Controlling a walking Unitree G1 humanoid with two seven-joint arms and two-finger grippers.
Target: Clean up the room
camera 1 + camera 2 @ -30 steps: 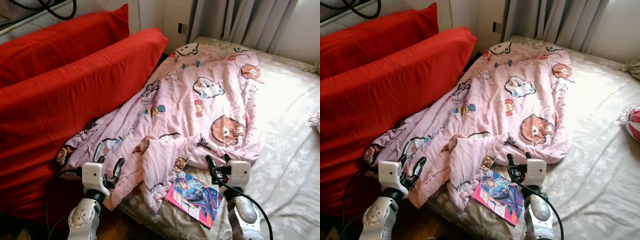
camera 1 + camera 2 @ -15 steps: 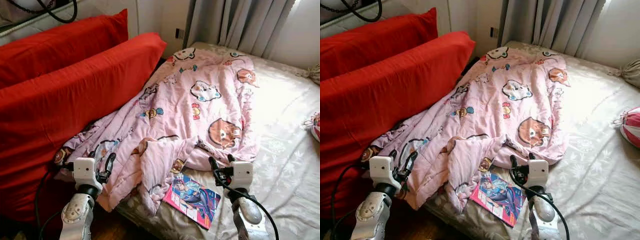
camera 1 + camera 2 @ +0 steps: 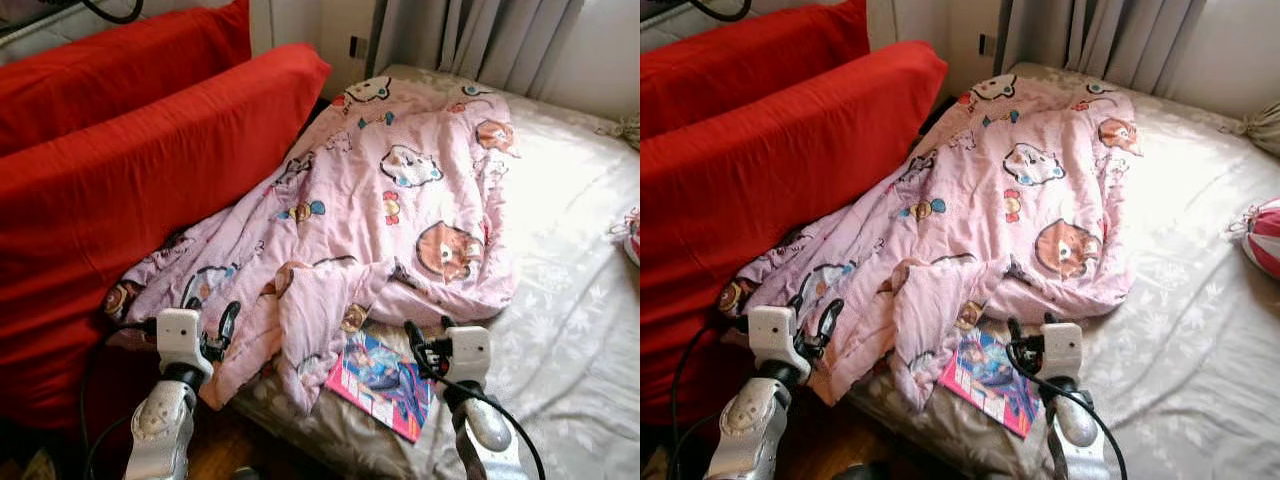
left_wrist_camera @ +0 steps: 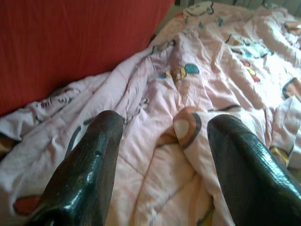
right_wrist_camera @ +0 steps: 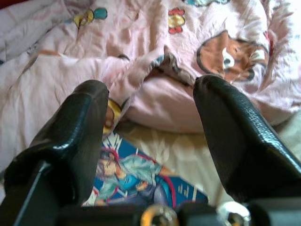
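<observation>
My left gripper (image 3: 212, 322) hangs with its fingers spread and nothing between them, just over the near edge of the rumpled pink cartoon-print quilt (image 3: 400, 210), which spills off the bed's corner below it. My right gripper (image 3: 428, 338) is likewise released and empty, poised beside the colourful glossy magazine (image 3: 380, 384) lying flat on the pale floral bedsheet (image 3: 570, 330). Beyond my left gripper, the quilt leans against two big red cushions (image 3: 120, 170).

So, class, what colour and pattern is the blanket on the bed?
Pale pink with cartoon characters: the blanket shows best in the left eye view.
</observation>
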